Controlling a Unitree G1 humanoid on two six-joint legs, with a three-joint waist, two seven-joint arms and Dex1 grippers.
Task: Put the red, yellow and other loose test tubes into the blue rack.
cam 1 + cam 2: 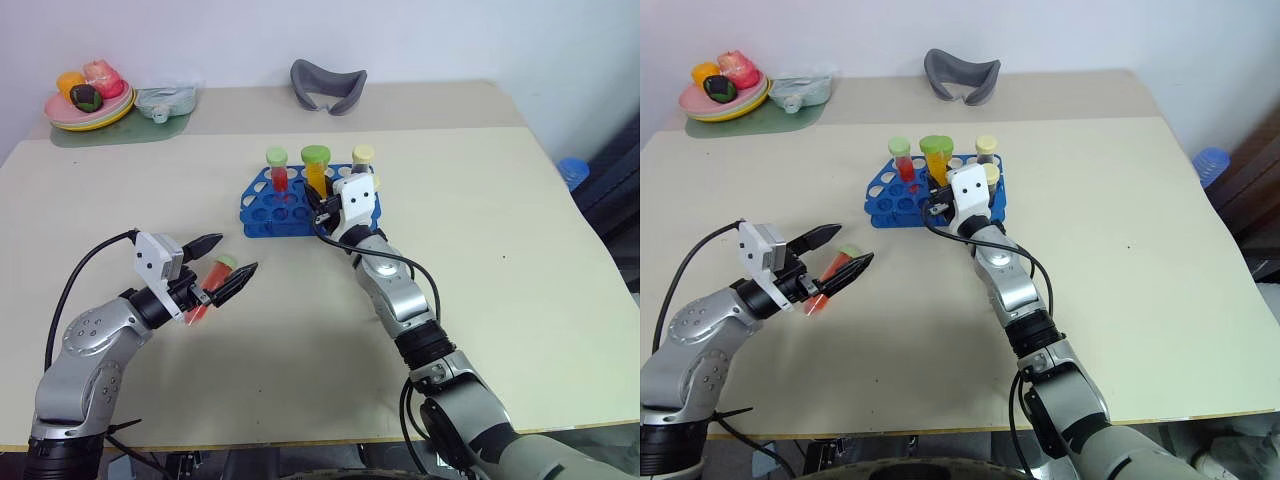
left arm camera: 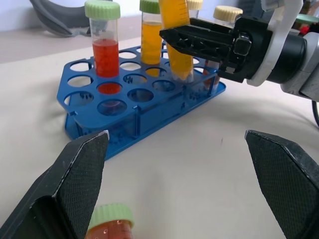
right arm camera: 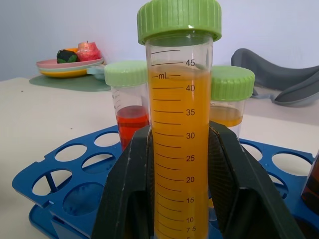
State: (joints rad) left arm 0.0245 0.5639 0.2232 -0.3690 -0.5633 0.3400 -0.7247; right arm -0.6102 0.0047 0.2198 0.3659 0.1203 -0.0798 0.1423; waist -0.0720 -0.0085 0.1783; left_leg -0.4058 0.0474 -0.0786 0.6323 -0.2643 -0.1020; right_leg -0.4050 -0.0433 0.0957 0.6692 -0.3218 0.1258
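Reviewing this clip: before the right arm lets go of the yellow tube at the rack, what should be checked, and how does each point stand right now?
1. Right claw shut on the yellow-liquid tube: ok.
2. Tube's bottom end inside a hole of the blue rack: cannot tell; in the left wrist view it reaches the rack's top plate, but how deep it sits is not visible.
3. Tube upright: not ok, it tilts slightly in the left wrist view.
4. Neighbouring red-liquid tube standing in the rack: ok.
5. Left claw away from the rack: ok, open, with a loose red tube lying on the table between its fingers.
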